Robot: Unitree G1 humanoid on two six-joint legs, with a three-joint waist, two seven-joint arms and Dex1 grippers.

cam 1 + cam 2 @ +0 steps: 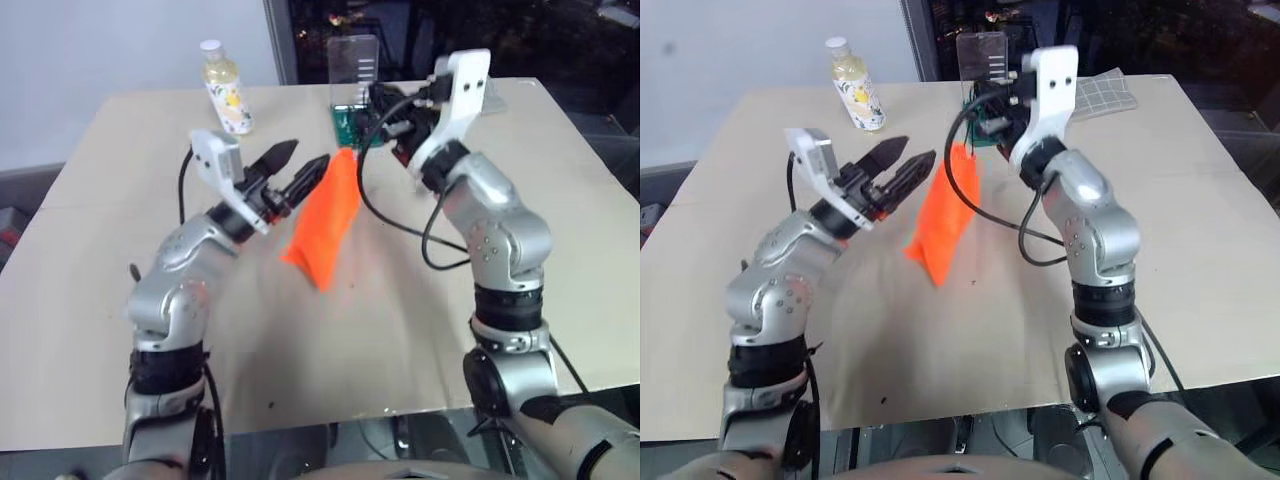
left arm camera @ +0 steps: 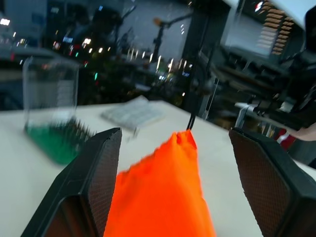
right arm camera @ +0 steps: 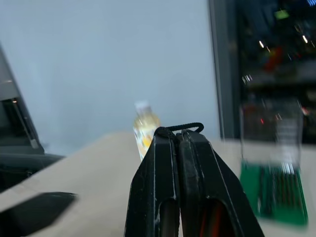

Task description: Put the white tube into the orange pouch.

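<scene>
Right gripper point(image 3: 178, 134) pinches the orange pouch point(image 1: 328, 220) (cord) — left gripper point(image 1: 298, 160) agape.

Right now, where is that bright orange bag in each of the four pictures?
Left eye view: orange bag hangs mid-picture, between both arms.
Right eye view: orange bag hangs just left of centre.
Left wrist view: bottom centre, between the open left fingers.
Right wrist view: a sliver of orange behind the shut fingers.
Shared landmark: the green tray.

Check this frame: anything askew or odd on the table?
Yes. The orange pouch hangs off the table, dangling tilted by its black cord, which the shut right gripper pinches. The left gripper is open beside it, holding nothing.
</scene>
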